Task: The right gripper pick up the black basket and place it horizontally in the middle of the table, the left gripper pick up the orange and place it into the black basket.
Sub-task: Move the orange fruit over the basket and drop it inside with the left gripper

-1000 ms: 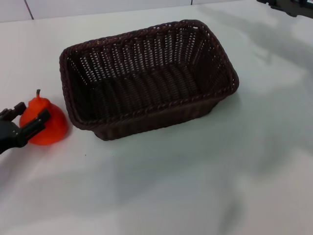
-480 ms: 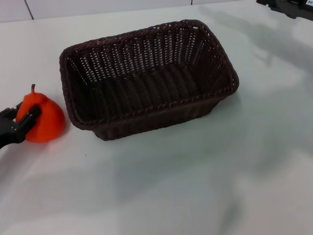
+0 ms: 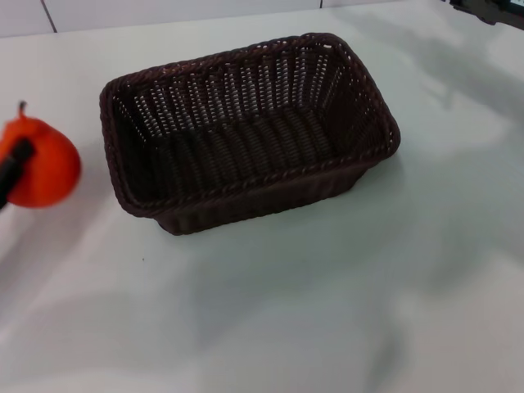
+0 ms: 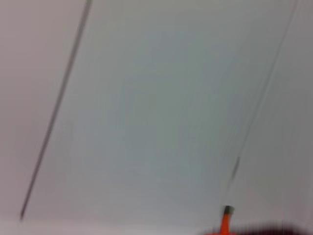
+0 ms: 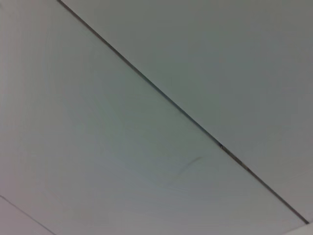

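The black basket (image 3: 246, 135) stands lengthwise in the middle of the white table (image 3: 327, 311), empty. The orange (image 3: 42, 164) is at the far left of the head view, held above the table, left of the basket. My left gripper (image 3: 11, 168) is shut on it; one dark finger (image 3: 18, 155) crosses its front and the rest is out of frame. The left wrist view shows only the orange's neck and stem (image 4: 225, 223) at the picture's edge. My right gripper (image 3: 490, 8) is parked at the far right back, barely in view.
The table's back edge meets a pale wall (image 3: 164, 10). Both wrist views show pale panels with dark seams (image 5: 171, 105).
The left gripper closed on the orange and raised it off the table, moving it up and to the left. The basket and the right arm have not moved.
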You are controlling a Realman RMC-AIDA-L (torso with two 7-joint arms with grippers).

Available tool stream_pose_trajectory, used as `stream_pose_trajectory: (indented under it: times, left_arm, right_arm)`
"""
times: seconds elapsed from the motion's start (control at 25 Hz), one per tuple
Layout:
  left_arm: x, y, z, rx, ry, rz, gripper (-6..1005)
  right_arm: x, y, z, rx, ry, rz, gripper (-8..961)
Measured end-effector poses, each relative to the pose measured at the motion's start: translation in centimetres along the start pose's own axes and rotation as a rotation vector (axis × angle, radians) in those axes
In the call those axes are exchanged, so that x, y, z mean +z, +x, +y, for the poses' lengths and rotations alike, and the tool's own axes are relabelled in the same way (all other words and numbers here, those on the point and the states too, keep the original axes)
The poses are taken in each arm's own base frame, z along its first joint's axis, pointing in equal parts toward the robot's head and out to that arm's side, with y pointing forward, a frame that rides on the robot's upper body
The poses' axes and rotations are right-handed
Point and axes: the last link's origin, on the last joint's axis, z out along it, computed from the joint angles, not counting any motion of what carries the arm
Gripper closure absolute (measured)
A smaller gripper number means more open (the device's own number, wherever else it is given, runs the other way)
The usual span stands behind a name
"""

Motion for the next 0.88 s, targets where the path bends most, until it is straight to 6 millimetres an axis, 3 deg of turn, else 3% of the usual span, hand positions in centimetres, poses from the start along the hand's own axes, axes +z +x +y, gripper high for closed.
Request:
stream_pose_trajectory:
  times: [0.16, 0.28, 0.48, 0.76, 0.88]
  left_arm:
    - [-0.8, 2.1, 0.0, -0.053, -0.003, 0.154, 739]
    - [0.1, 3.5, 0.5, -0.093, -0.043, 0.234, 756]
    - [4.2, 4.8, 2.6, -0.138, -0.163, 0.266, 795]
    - [9.4, 4.6, 5.3, -0.163, -0.301, 0.112, 875]
    - [10.7, 4.2, 5.9, -0.178, -0.305, 0.067, 820]
  right_arm:
    - [0.0, 0.1, -0.1, -0.021, 0.013, 0.033, 141]
    - [0.2, 0.1, -0.5, -0.053, 0.033, 0.067, 141]
    - [1.1, -0.1, -1.3, -0.115, 0.063, 0.110, 142]
    - [2.2, -0.5, -2.0, -0.193, 0.066, 0.155, 142]
    - [2.6, -0.6, -2.2, -0.222, 0.069, 0.177, 142]
